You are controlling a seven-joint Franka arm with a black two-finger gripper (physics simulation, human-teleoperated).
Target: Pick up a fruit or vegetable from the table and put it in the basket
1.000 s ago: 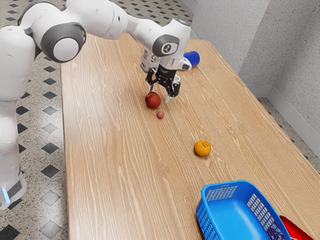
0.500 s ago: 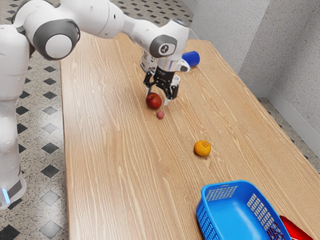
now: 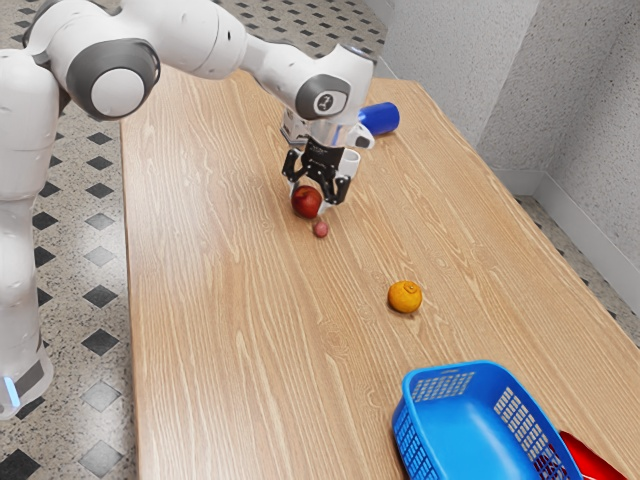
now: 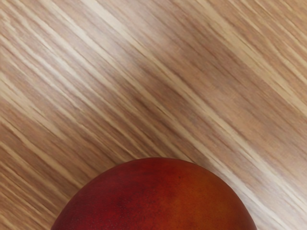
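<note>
The gripper (image 3: 308,199) is pinching a round red fruit (image 3: 306,202).
The fruit sits on the wooden table (image 3: 230,300), with one finger touching each side of it. Up close, part of its skin looks orange (image 4: 192,201). A tiny pink ball (image 3: 321,229) is just beside it. A white cup (image 3: 351,162) is close behind the gripper, and a blue tube (image 3: 380,119) lies past that. An orange fruit (image 3: 405,297) is between the red fruit and the blue basket (image 3: 416,442), which is well apart from the gripper. Something red (image 3: 592,460) is next to the basket.
</note>
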